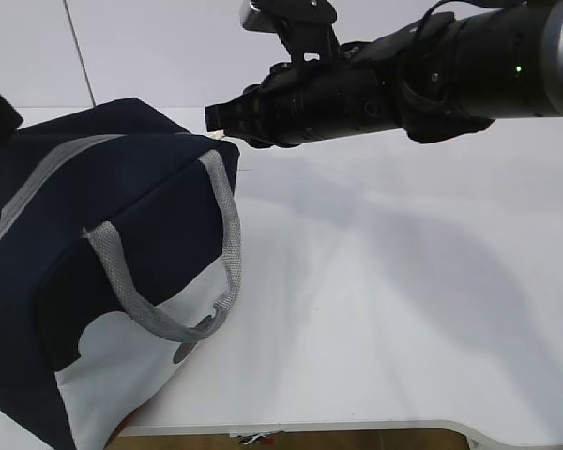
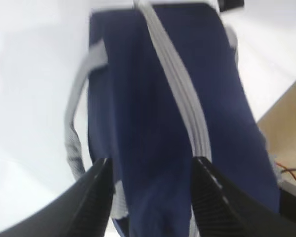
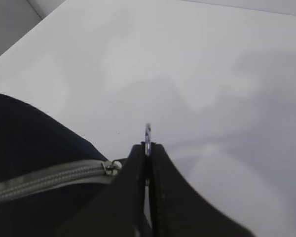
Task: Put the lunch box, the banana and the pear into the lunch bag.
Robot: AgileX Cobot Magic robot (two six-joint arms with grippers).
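The lunch bag [image 1: 94, 272] sits at the left end of the white worktop [image 1: 403, 309], close to the front edge; its near bottom corner looks to sit right at that edge, where a strip of brown shows below. To the right of the bag the worktop runs broad and bare all the way across. Behind it stands a pale wall.

The bag's grey zipper [image 3: 44, 178] runs closed along the top, seen from the right wrist. One grey webbing handle [image 1: 169, 281] hangs in a loop down the near side over the white lower panel.

The right gripper [image 3: 148, 163] reaches in from the right, its dark arm stretched low across the upper part of the scene above the worktop. Its fingers are pressed together on the thin metal ring pull [image 3: 147, 134] at the bag's end of the zipper, the ring poking out above the fingertips.

The left gripper [image 2: 150, 173] hangs over the bag's top, spread, one finger on each side of the navy fabric and zipper strip, gripping nothing. Lunch box, banana and pear are not in sight.
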